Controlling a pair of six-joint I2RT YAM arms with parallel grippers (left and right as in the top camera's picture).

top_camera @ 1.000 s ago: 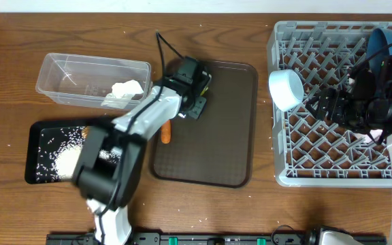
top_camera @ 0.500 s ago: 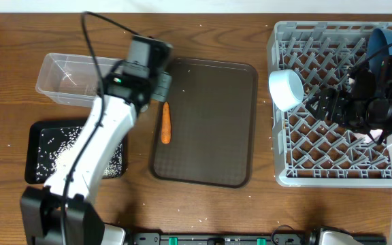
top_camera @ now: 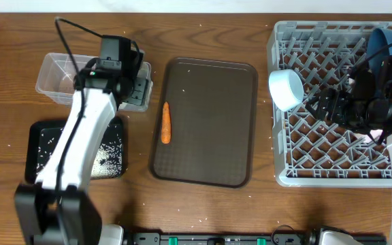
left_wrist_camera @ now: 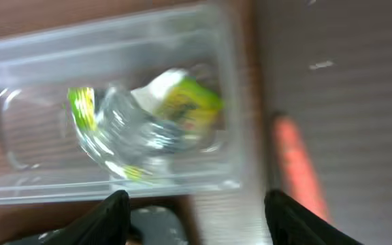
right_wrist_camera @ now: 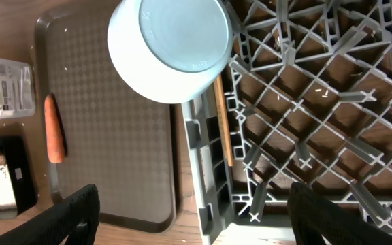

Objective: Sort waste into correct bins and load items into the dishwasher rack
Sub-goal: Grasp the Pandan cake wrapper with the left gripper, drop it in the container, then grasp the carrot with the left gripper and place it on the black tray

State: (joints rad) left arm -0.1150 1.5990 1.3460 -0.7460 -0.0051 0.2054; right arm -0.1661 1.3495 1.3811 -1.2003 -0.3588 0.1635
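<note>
The crumpled silver foil wrapper [left_wrist_camera: 141, 122] with yellow-green print lies inside the clear tub [left_wrist_camera: 33, 190]. My left gripper [left_wrist_camera: 199, 221] hangs open just above the tub's right end [top_camera: 60, 82], with nothing between its fingers. An orange carrot [top_camera: 167, 123] lies on the left side of the brown tray [top_camera: 209, 122]. My right gripper [right_wrist_camera: 203, 218] is open over the left edge of the grey rack [top_camera: 332, 156]. A white bowl [top_camera: 286, 89] leans on that edge, with chopsticks [right_wrist_camera: 222, 122] below it. The dark blue bowl [top_camera: 378, 37] stands at the rack's far right.
The black tray [top_camera: 43, 146] holding loose white rice [top_camera: 104, 156] sits in front of the clear tub, partly under my left arm. Rice grains are scattered on the wooden table. The rack fills the right side.
My left arm swung left from the brown tray to the clear tub and its jaws opened; the foil wrapper now lies in the tub. The right arm has not moved.
</note>
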